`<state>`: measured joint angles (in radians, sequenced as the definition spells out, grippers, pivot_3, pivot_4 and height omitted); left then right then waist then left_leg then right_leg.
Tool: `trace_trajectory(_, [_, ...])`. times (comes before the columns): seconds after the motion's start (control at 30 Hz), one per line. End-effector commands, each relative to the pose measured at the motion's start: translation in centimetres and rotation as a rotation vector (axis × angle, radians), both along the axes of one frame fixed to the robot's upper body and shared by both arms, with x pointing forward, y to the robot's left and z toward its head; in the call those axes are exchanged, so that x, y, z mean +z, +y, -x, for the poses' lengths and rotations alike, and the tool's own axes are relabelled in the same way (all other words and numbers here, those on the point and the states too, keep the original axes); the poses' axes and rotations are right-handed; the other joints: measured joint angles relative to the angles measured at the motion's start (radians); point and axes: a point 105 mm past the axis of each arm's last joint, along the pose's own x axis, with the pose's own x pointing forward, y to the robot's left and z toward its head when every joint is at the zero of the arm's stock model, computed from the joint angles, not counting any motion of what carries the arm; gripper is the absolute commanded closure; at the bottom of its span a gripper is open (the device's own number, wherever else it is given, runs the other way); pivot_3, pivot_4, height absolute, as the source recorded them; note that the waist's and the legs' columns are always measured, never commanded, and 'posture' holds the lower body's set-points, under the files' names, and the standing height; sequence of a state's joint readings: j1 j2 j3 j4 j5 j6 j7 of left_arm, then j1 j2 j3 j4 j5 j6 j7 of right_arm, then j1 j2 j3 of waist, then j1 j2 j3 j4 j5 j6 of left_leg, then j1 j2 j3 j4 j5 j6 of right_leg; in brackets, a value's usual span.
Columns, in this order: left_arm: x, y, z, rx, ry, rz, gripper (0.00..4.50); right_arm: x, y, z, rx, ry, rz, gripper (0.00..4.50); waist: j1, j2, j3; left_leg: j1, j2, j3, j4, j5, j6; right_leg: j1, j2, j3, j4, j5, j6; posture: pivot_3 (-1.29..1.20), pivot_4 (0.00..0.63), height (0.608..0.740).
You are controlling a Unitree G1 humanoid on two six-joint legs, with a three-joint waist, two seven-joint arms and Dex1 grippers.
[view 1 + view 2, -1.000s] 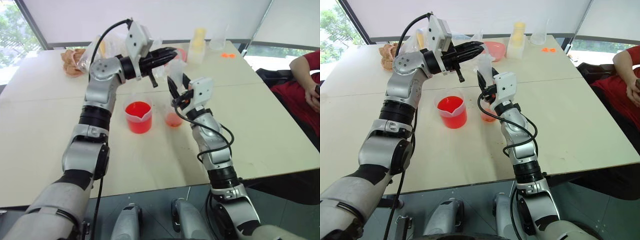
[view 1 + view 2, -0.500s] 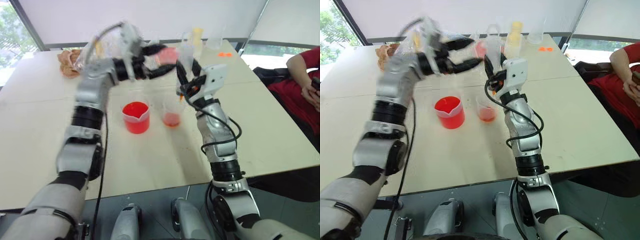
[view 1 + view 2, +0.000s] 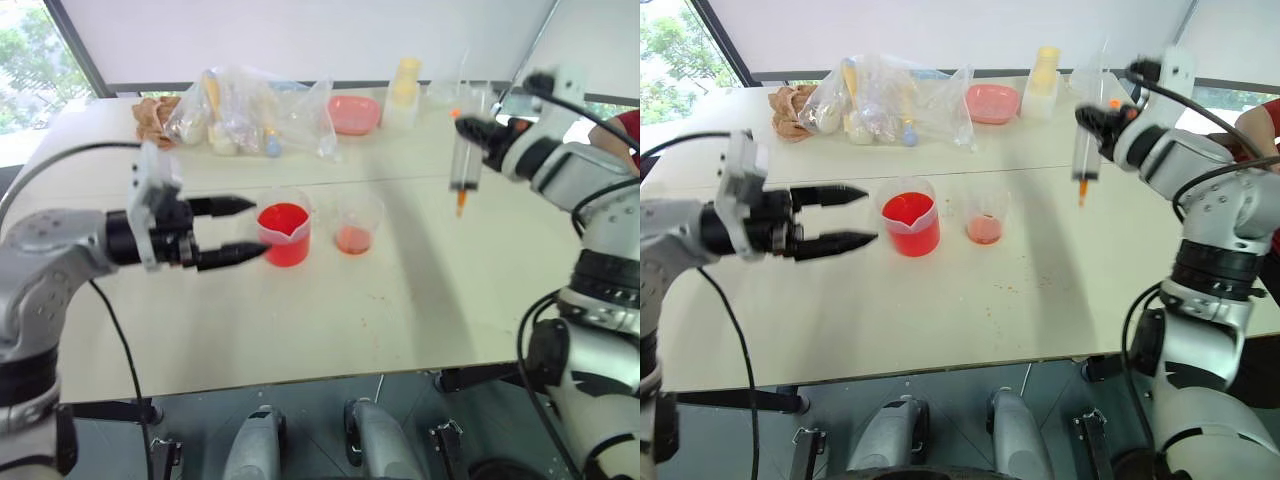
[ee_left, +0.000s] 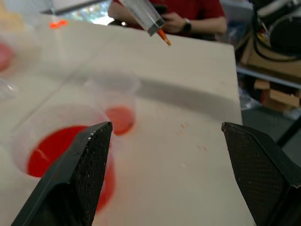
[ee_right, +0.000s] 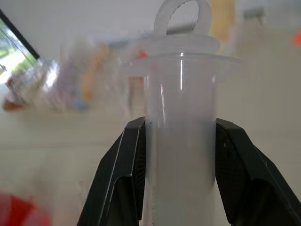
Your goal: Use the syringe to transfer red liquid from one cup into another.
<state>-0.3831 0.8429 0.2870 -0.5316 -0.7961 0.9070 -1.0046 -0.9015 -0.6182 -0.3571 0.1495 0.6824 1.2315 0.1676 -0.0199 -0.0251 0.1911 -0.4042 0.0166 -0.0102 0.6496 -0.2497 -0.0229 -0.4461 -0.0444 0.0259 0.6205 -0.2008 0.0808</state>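
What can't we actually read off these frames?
- Whether the syringe holds liquid: barrel too small in the eye views, cloudy in the right wrist view.
- What is inside the plastic bags: crumpled and glossy.
- How full the small cup is: blurred in the left wrist view.
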Motion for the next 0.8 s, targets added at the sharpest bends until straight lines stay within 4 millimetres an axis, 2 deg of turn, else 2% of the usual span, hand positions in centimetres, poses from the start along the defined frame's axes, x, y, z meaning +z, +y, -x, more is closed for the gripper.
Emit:
trace_trajectory(0.03, [-3.0,-0.3,1.0,0.026,0.000,-0.086,0.60,-3.5,1.3,1.0,0.122,0.163,-0.050,3.05,-0.005,0.002,-0.001,0.000,0.000,0.000,0.000,0.000,0.000,0.000,0.000,0.000,-0.001,0.000,0.000,0.00,0.150,0.740])
trace_trajectory(0.1, [-5.2,-0.2,0.9,0.073,0.032,-0.065,0.60,-7.1,2.6,1.6,0.172,0.278,-0.040,3.05,-0.005,0.002,-0.002,0.005,0.000,0.002,-0.002,-0.001,0.001,0.005,0.000,0.002,-0.003,0.000,0.001,0.00,0.150,0.740])
trace_trajectory(0.13, [-5.6,-0.3,0.8,0.086,0.035,-0.039,0.60,-8.1,2.8,1.6,0.168,0.301,-0.025,3.05,-0.004,0.002,-0.002,0.006,0.000,0.002,-0.002,-0.001,0.002,0.006,0.000,0.002,-0.003,0.000,0.001,0.00,0.150,0.740])
trace_trajectory(0.23, [-6.4,-0.8,0.3,0.137,0.040,0.065,0.60,-9.9,3.4,1.7,0.174,0.342,-0.014,3.05,0.000,0.004,-0.001,0.003,0.000,0.002,0.000,-0.001,0.002,0.004,0.000,0.002,-0.003,0.000,0.001,0.00,0.150,0.740])
trace_trajectory(0.37, [-8.2,-0.8,0.3,0.151,0.064,0.055,0.60,-11.0,3.4,1.4,0.155,0.356,0.000,3.05,0.002,0.003,-0.002,0.003,0.000,0.002,0.001,-0.001,0.002,0.006,0.000,0.001,-0.004,0.000,0.001,0.00,0.150,0.740])
trace_trajectory(0.43, [-8.7,-0.8,0.3,0.147,0.069,0.046,0.53,-11.2,3.1,1.1,0.130,0.351,0.002,2.05,0.003,0.002,-0.002,0.003,0.000,0.002,0.001,-0.001,0.002,0.006,0.000,0.002,-0.005,0.000,0.001,0.00,0.150,0.740])
trace_trajectory(0.47, [-8.8,-0.7,0.3,0.146,0.071,0.042,0.53,-11.2,3.1,1.1,0.129,0.351,-0.003,1.70,0.003,0.003,-0.002,0.003,0.000,0.002,0.001,-0.001,0.002,0.006,0.000,0.001,-0.005,0.000,0.001,0.00,0.150,0.740])
trace_trajectory(0.57, [-9.0,-0.8,0.3,0.145,0.080,0.048,0.53,-11.1,2.9,1.3,0.133,0.348,0.004,0.16,0.002,0.002,-0.002,0.004,0.000,0.002,0.001,-0.001,0.002,0.006,0.000,0.002,-0.004,0.000,0.001,0.00,0.150,0.740])
trace_trajectory(0.7, [-8.8,-0.5,0.2,0.160,0.094,0.070,0.53,-10.3,2.5,1.9,0.148,0.307,0.023,0.07,0.005,0.003,-0.002,0.003,0.000,0.002,0.001,-0.001,0.002,0.006,-0.001,0.002,-0.005,0.000,0.001,0.00,0.150,0.740])
trace_trajectory(0.8, [-8.4,0.8,0.1,0.218,0.107,0.092,0.53,-8.6,2.0,3.0,0.209,0.242,0.043,0.07,0.005,0.003,-0.002,0.003,0.000,0.002,0.001,-0.001,0.002,0.006,-0.001,0.001,-0.006,0.000,0.001,0.00,0.150,0.740])
